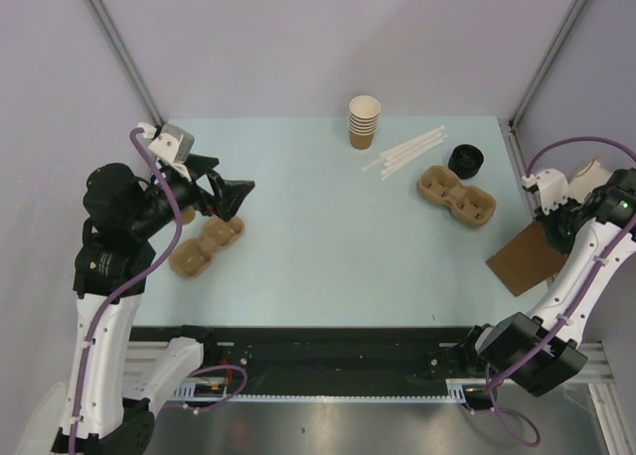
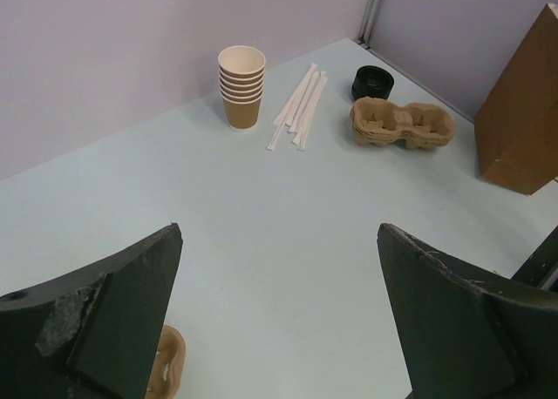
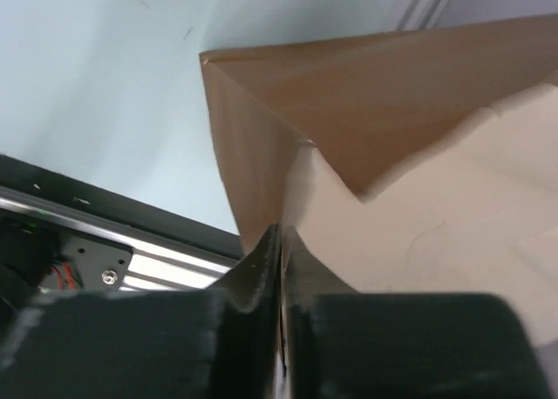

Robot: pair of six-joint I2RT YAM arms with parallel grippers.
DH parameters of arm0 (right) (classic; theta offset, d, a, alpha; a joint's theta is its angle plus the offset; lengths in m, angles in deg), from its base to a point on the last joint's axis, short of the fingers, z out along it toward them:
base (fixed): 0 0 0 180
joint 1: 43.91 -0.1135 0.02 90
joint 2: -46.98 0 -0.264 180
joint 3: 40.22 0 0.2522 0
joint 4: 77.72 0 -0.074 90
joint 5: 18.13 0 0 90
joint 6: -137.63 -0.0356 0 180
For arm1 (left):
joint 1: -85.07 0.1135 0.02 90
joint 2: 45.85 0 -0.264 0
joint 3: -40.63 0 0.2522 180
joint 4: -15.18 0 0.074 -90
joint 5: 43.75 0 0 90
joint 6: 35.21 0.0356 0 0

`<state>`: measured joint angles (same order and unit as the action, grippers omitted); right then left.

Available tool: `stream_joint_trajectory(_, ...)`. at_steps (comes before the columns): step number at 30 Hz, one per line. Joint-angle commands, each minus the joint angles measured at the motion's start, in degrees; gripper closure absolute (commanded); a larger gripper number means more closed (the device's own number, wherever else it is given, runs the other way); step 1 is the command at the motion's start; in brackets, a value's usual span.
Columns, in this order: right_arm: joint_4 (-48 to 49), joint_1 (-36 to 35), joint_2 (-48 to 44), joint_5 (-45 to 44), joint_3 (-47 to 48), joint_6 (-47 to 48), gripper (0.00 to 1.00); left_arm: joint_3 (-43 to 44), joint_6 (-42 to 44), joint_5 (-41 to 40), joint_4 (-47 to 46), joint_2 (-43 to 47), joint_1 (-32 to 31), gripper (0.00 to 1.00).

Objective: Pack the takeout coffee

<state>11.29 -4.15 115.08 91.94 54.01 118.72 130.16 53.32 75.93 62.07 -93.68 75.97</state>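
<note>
What we take for the takeout coffee shows only as a round black lid [image 1: 464,160] at the far right of the table [image 1: 318,266]. No tan cup wall shows beneath it, so we cannot tell whether a cup sits under it. It stands just beyond a brown pulp tray [image 1: 455,197], close to touching it. To the left of both lies a loose bundle of white straws [image 1: 407,152], and further left a stack of lidless cups [image 1: 365,122] stands upright.

At the right edge stands a brown paper bag [image 1: 525,258]. The right gripper [image 3: 281,242] has its fingers pressed together on the bag's top edge — pinching the paper. Well apart on the left, the left gripper [image 2: 279,233] hangs with its jaws spread wide, holding nothing, above a second pulp tray [image 1: 207,248].
</note>
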Motion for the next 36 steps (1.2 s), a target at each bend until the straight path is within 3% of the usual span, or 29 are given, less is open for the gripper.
stream_joint_trajectory(1,-8.55,-0.04,-5.16,3.13,1.62,1.42,1.00,1.58,0.60,-0.49,-0.25,0.46,-0.30,0.01)
stream_joint_trajectory(8,-5.56,-0.74,-12.72,7.25,11.18,-4.20,1.00,1.40,0.42,-1.11,-0.16,0.46,-0.21,0.01)
stream_joint_trajectory(16,-8.81,-7.32,-7.11,17.19,28.50,-13.86,1.00,0.43,0.25,-3.04,0.19,0.29,-0.30,0.01)
stream_joint_trajectory(20,-4.34,-22.68,-2.97,10.81,29.58,-26.05,1.00,0.00,-0.54,-5.32,1.06,-0.68,-0.21,0.00)
stream_joint_trajectory(21,-1.63,-30.29,-2.27,9.12,28.96,-27.57,1.00,-0.09,-0.63,-5.33,1.33,-0.86,-0.13,0.00)
stream_joint_trajectory(23,1.28,-37.36,-1.92,4.04,26.59,-29.77,1.00,0.34,-0.37,-4.72,3.25,-1.56,0.22,0.00)
stream_joint_trajectory(24,3.99,-45.66,-1.57,2.01,25.63,-31.35,1.00,0.69,-0.02,-4.45,4.31,-2.69,0.92,0.00)
stream_joint_trajectory(27,7.78,-59.48,0.01,-6.78,22.37,-32.59,1.00,2.45,1.38,-2.00,9.75,-5.50,3.99,0.00)
stream_joint_trajectory(31,11.49,-71.19,2.30,-12.86,18.77,-33.82,1.00,1.67,2.97,0.91,12.14,-6.39,8.04,0.01)
stream_joint_trajectory(36,13.94,-78.08,6.43,-16.03,16.13,-32.69,1.00,-0.88,4.20,1.35,12.67,-6.66,11.12,0.00)
